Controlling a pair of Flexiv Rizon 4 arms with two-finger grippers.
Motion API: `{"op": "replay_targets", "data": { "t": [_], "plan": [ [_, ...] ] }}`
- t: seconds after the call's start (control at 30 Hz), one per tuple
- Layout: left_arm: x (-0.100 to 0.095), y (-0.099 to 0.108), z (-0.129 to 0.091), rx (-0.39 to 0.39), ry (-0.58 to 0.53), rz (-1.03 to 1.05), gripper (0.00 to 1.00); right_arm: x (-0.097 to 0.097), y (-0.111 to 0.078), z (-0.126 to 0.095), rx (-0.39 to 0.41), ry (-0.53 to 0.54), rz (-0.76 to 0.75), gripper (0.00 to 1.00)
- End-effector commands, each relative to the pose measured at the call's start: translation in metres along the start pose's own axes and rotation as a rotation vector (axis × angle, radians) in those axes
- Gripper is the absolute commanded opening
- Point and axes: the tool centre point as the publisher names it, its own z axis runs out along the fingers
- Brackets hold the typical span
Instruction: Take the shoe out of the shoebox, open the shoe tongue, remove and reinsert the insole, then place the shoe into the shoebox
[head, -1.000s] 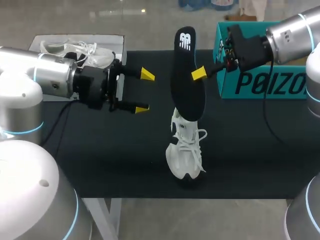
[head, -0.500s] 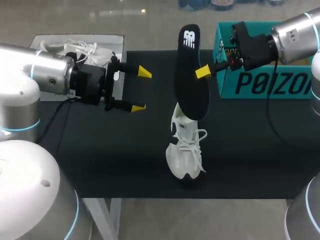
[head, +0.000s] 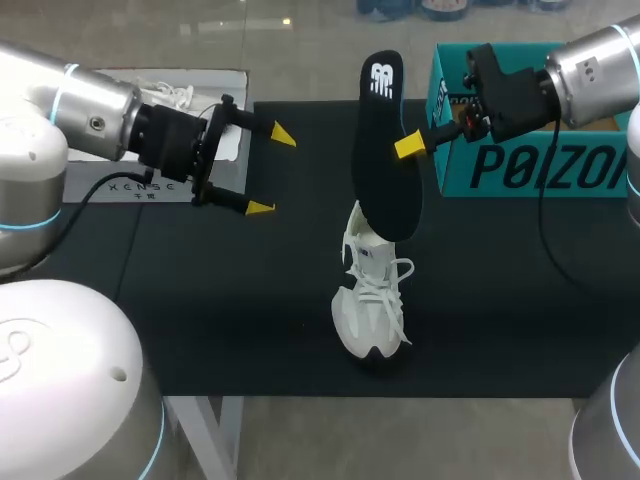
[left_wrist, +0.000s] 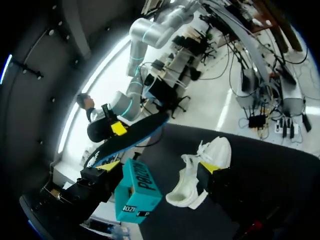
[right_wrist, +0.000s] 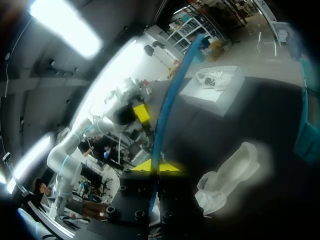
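My right end effector (head: 402, 148) clamps the insole (head: 380, 115) mid-frame, long axis near upright, lower end at the shoe (head: 372, 305) beneath; left end effector (head: 271, 171) gapes open, upper left, apart.

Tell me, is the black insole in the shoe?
Out. The right gripper is shut on the insole, holding it up; the left wrist view shows it clear of the white shoe.

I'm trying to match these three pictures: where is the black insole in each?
Head view: insole upright in the middle, above the white shoe.
Left wrist view: insole farther ahead, past the shoe.
Right wrist view: insole edge-on between the jaws; shoe beside.
Shared landmark: the white shoe.
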Motion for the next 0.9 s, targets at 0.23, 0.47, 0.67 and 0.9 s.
{"op": "replay_targets", "data": {
  "t": [0.23, 0.47, 0.67, 0.9],
  "plan": [
    [-0.008, 0.04, -0.037, -0.021, 0.159, -0.19, 1.0, 0.0, 0.0, 0.001, 0.0, -0.002, 0.001, 0.0],
    [-0.008, 0.026, -0.048, -0.033, 0.233, -0.234, 1.0, 0.0, 0.0, 0.001, 0.0, -0.002, 0.001, 0.0],
    [0.005, 0.01, -0.067, -0.116, 0.325, -0.265, 1.0, 0.0, 0.0, 0.001, 0.0, -0.002, 0.001, 0.0],
    [0.012, -0.001, -0.099, -0.217, 0.328, -0.289, 1.0, 0.0, 0.0, 0.001, 0.0, -0.002, 0.001, 0.0]
  ]
}}
